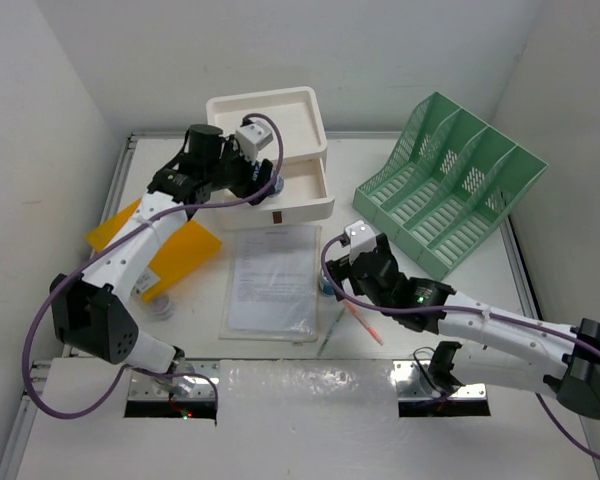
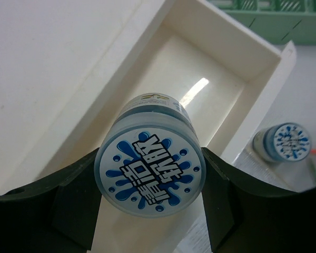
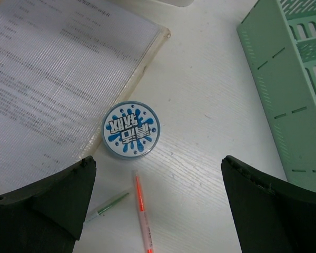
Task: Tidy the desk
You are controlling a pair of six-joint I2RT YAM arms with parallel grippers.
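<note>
Left claw pinches a round, glossy plastic jar.

White desk, drawer box, green file rack, document sleeve, yellow folders, round jar, orange pen, green pen

Spotted a white drawer box at the back with one drawer pulled open, blue-splash jar right over it. Green mesh file rack off to the right. Sleeved document in the middle, second jar just beside its edge, orange pen and green pen near.
</note>
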